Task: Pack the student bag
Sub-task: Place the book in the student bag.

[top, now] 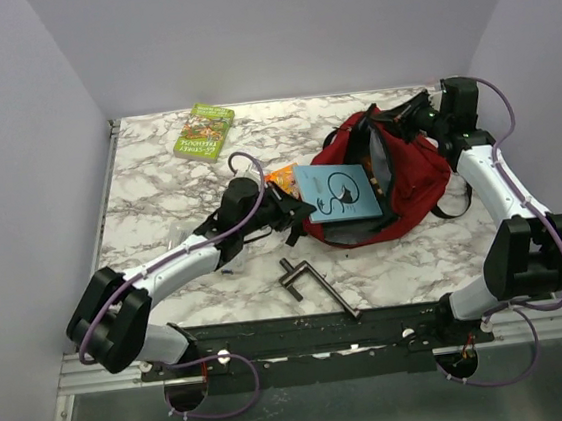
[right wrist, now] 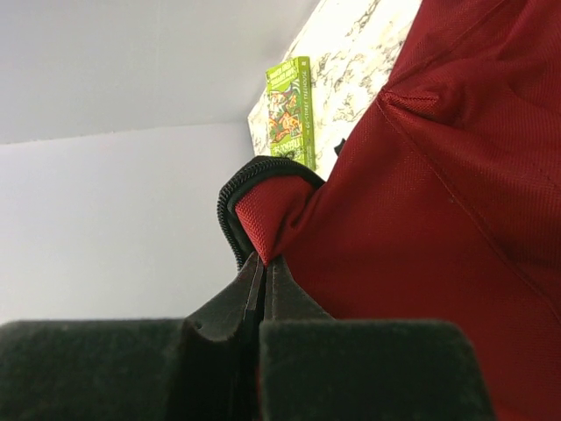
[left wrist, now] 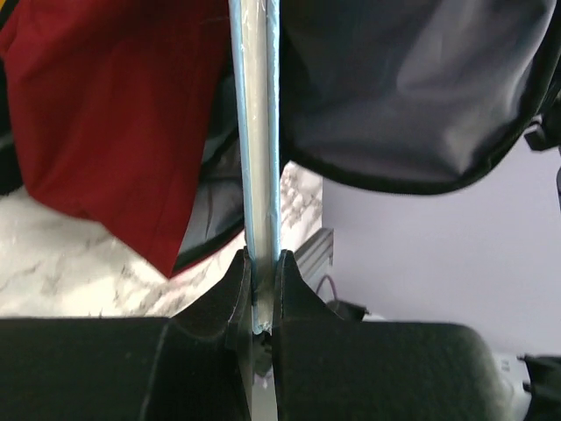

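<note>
The student bag [top: 408, 172] lies on the right half of the marble-patterned bench [top: 158, 183], toward the far edge. It is a soft dark-red fabric backpack, slumped and creased. A black zipper [right wrist: 230, 197] edges its opening, a grey lining [left wrist: 412, 88] shows inside, and black straps [top: 452, 208] trail at its right side. The mouth gapes toward the left arm.

The left end effector [left wrist: 260, 267] is closed on the edge of a thin light-blue book [top: 337, 191]. The book lies across the near-left rim of the bag at its mouth, cover up, with a dark line drawing on it.

The right end effector [right wrist: 263, 263] is closed on a fold of red fabric at the zippered rim, at the far end of the bag.

An orange item [top: 281, 177], partly hidden, sits just beside the blue book. A green book [top: 204, 130] lies at the far left of the bench, well apart from the bag. A metal T-shaped tool [top: 314, 285] lies near the near edge.
</note>
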`<state>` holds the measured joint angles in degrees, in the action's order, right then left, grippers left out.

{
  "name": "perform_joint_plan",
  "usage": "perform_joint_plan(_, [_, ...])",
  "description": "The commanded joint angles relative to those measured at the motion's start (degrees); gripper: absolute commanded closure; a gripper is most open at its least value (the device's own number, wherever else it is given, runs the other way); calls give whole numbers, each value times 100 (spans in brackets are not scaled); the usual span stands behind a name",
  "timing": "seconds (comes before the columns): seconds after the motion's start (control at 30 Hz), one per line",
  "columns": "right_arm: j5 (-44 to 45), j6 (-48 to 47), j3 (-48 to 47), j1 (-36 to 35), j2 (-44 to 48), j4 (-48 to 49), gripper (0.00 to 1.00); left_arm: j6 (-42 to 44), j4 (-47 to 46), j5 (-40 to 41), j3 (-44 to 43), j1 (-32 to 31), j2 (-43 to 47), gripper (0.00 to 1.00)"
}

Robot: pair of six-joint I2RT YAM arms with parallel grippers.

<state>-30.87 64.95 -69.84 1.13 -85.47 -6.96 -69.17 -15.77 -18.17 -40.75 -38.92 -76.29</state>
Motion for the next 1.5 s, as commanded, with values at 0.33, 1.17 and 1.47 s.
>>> perform_joint_plan(0.33, [-462, 181, 223, 2, 450, 609, 99, -728, -962, 717, -1998, -740, -2057, 100])
perform_joint_plan(1.17, [-393, 501, 748, -7, 751, 968, 99, -1441, -175, 1894, -4745, -1451, -4650, 86])
perform_joint_plan(1.47, [-181, -64, 689, -7, 788, 399, 99, -840, 264, 558, -4741, -1311, -4414, 46])
